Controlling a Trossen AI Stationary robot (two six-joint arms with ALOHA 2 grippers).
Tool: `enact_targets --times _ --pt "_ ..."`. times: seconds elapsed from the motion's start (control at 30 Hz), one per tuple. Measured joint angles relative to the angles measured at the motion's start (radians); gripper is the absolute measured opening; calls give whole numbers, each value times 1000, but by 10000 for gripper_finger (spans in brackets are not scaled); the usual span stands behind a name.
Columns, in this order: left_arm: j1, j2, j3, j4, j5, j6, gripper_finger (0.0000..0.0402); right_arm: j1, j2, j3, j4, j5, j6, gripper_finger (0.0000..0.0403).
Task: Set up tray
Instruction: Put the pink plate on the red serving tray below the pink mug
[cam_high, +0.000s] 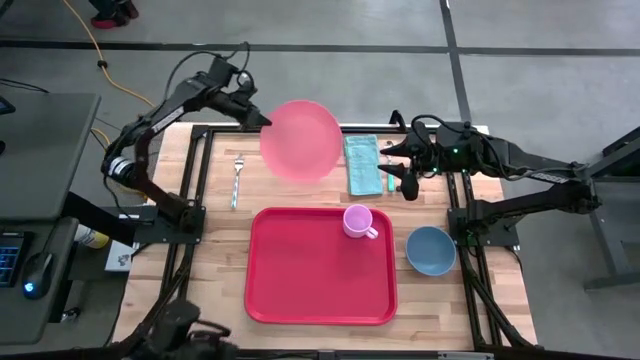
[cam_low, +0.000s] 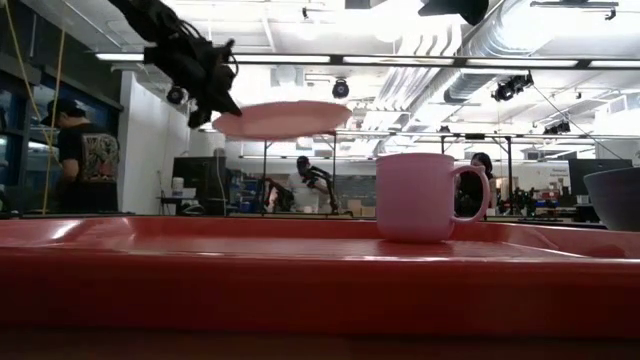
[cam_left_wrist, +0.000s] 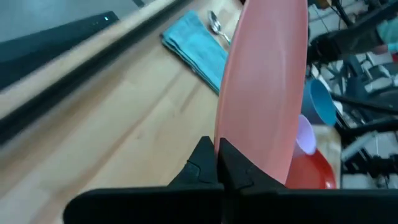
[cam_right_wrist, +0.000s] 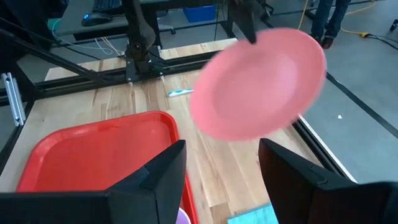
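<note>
Red plastic tray (cam_high: 300, 280) lies flat on the wooden table (cam_high: 220, 250), pink mug (cam_high: 357, 221) on it; looks light, stiff, slick, best taken by its rim; left gripper (cam_high: 262, 121) pinches pink plate (cam_high: 301, 140) aloft; right gripper (cam_right_wrist: 221, 165) open, empty.

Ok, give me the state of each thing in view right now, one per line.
Pink plate: lifted off the table, gripped at its rim.
Left gripper: shut on the pink plate.
Right gripper: open, empty, above the teal napkin.
Red tray: flat on table.
Pink mug: upright on tray.
Blue bowl: upright beside tray.
Fork: on table.
</note>
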Motion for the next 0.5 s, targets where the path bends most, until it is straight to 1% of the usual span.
enact_targets --times 0.33,0.5 --pt "-4 -194 0 -347 -3 98 14 0 0 0 -21 -5 -25 181" --pt "-4 -292 0 -588 -58 152 14 0 0 0 -22 -24 -26 181"
